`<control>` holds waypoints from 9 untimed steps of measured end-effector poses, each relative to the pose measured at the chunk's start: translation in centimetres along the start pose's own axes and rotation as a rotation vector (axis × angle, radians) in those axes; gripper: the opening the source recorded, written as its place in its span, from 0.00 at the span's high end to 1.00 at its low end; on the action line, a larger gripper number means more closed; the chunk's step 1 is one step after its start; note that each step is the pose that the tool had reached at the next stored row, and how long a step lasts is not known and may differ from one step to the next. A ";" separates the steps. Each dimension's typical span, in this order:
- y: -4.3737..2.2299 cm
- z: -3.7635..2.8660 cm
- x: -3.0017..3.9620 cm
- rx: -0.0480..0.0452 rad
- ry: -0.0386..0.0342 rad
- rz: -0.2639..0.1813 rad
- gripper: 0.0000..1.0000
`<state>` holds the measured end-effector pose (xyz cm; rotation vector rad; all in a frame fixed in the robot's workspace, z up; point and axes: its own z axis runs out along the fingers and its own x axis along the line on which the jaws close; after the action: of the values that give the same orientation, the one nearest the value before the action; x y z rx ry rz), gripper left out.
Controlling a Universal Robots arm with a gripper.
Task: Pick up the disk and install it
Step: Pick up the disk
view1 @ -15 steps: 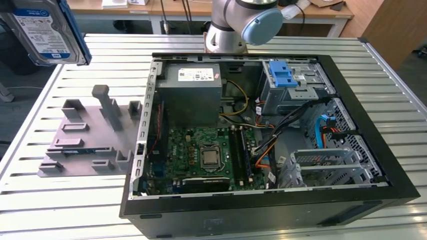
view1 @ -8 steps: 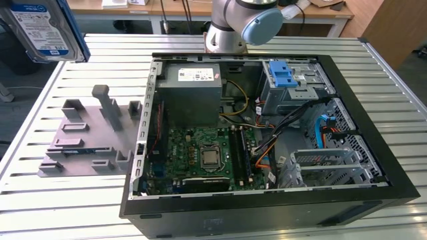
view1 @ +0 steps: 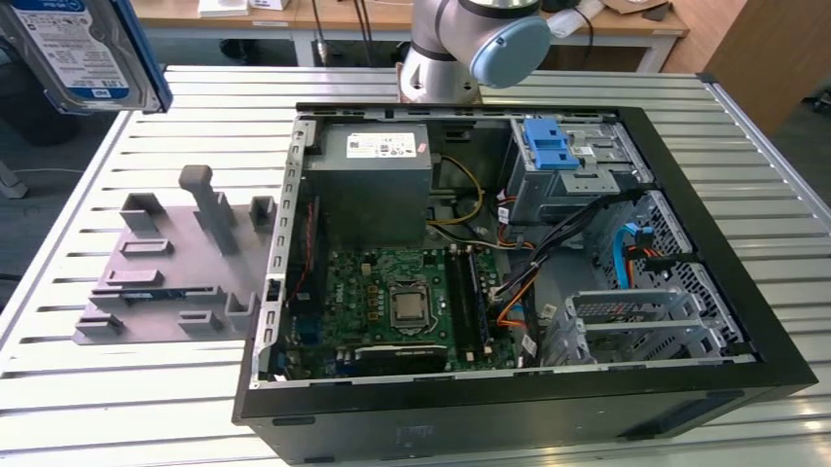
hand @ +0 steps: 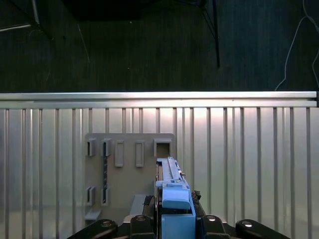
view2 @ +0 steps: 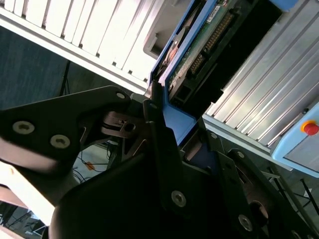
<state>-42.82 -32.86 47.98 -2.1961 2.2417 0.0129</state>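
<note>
The disk [view1: 78, 49], silver with a white-and-blue label and a blue carrier frame, hangs high above the table at the exterior view's left, well clear of the open computer case [view1: 520, 263]. In the second wrist view my gripper [view2: 172, 124] is shut on the disk [view2: 199, 50], its black fingers [view2: 158, 134] clamping the blue frame. The first wrist view has the disk [hand: 172, 191] edge-on, held in my gripper [hand: 174, 221] over the grey holder plate [hand: 129, 164].
The grey slotted holder plate [view1: 169, 263] lies on the slatted metal table [view1: 156, 389] beside the case. Inside the case are a power supply [view1: 370, 175], a motherboard [view1: 403, 302], cables and a drive cage with a blue latch [view1: 548, 146]. The arm's base [view1: 454, 49] stands behind the case.
</note>
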 end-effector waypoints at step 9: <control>0.00 -1.26 -0.01 0.0010 0.0000 0.000 0.63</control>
<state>-42.81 -32.86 49.24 -2.1956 2.2412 0.0118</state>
